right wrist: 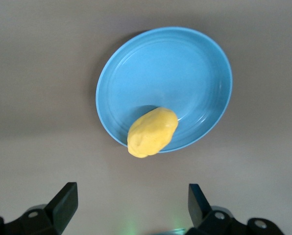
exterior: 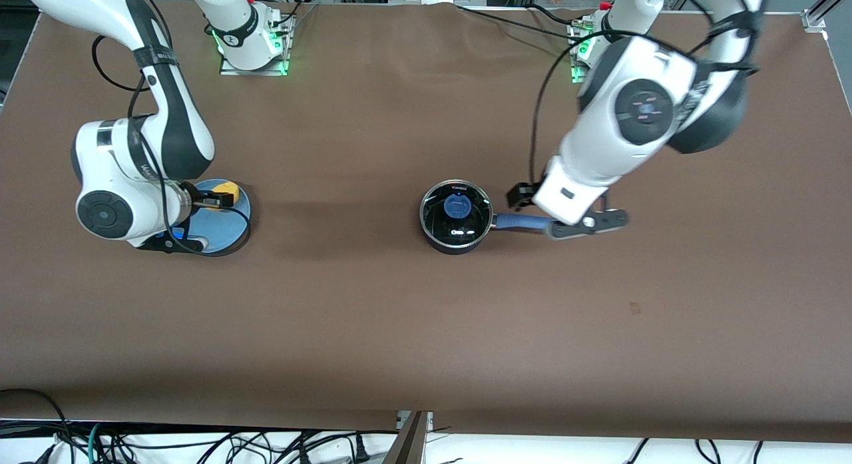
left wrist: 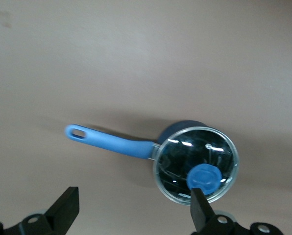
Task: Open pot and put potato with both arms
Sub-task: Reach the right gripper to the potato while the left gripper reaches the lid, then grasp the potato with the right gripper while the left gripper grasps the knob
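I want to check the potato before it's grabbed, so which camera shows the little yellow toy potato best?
The right wrist view: the lumpy yellow toy potato shows whole, lying on the rim of the flat blue plate. The front view shows only part of it beside the right arm. The left wrist view misses it.

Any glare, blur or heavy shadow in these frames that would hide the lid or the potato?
Front view: white glints on the glass lid, whose blue knob stays readable; the right arm hides much of the blue plate. Left wrist view: soft overall, streaky reflections across the lid. Right wrist view: the potato is evenly lit, casting a small shadow on the plate.
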### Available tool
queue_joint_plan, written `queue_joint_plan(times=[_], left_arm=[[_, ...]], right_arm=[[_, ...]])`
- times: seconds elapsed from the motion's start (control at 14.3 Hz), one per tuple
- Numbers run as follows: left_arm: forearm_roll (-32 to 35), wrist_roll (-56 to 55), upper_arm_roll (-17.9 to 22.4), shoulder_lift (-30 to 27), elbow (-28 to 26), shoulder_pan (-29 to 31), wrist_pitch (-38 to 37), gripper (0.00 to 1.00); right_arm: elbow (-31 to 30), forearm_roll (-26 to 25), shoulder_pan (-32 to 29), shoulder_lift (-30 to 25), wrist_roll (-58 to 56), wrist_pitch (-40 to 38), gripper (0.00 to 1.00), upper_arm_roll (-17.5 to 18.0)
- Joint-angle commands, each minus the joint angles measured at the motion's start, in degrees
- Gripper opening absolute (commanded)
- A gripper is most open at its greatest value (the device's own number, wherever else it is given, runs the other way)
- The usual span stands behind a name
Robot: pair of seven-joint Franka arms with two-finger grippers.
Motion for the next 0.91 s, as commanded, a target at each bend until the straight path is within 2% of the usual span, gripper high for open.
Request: queue_joint_plan(times=[0.0, 0.21, 0.35, 0.49, 0.84], left_arm=[[-0.3, -2.8, 1.04, 2.4, 0.69, -4.36, 2.36, 1.0], [-0.3, -4.11, 1.12, 7.05, 0.96, -9.36, 7.88, 1.0], [0.74, -5.52, 1.04, 9.0, 0.61, -10.6, 10.88, 1.0], [1.45, -4.65, 1.04, 10.49, 0.34, -12.53, 10.8, 1.0], [2.07, 5.98, 1.04, 11.55, -0.19, -11.75, 8.44, 1.0]], right_arm=[[-10.05, 1.98, -0.17, -4.45, 7.4, 7.72, 0.99, -1.24], [-14.02, 2.68, -0.26, -5.51, 11.81, 11.17, 0.99, -3.7], [-14.91, 5.93, -0.26, -5.6, 11.82, 11.97, 0.99, -6.51], [-16.13, 7.16, -0.17, -5.69, 12.52, 13.71, 0.99, -7.57], [-19.74, 9.37, -0.08, -5.42, 21.04, 19.86, 0.99, -8.37]])
